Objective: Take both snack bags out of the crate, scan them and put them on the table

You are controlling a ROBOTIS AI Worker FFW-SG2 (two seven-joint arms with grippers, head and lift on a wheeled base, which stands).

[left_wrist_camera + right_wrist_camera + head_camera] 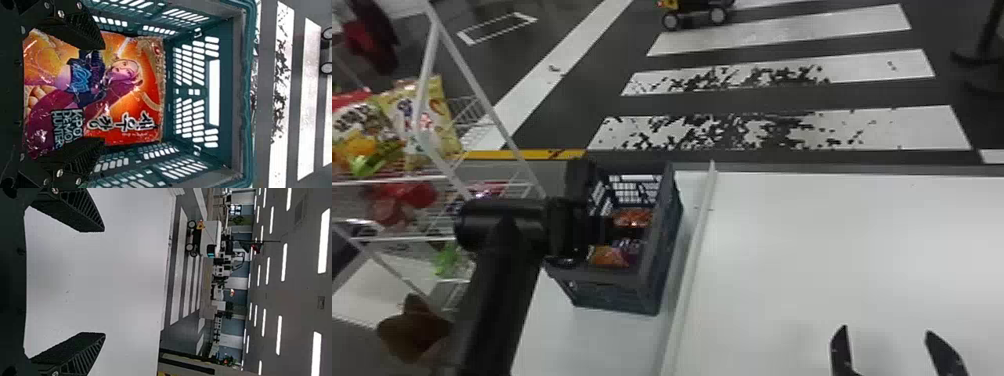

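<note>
My left gripper (604, 232) reaches down into the dark crate (664, 240). Orange snack packaging (632, 218) lies beyond it, and orange and purple packaging (609, 256) on its near side; whether these are separate bags I cannot tell. In the left wrist view an orange and purple snack bag (129, 98) lies inside the crate (231, 98), with the open left gripper (104, 94) spread over its two sides. My right gripper (887, 331) is parked open over the white table (807, 250); the right wrist view has its parted fingertips (98, 225) with nothing between them.
A white ledge (689, 270) runs along the table, just right of the crate. At the left a white wire rack (427, 180) holds other snack bags (427, 120), close to the left arm. Striped floor lies beyond the table's far edge.
</note>
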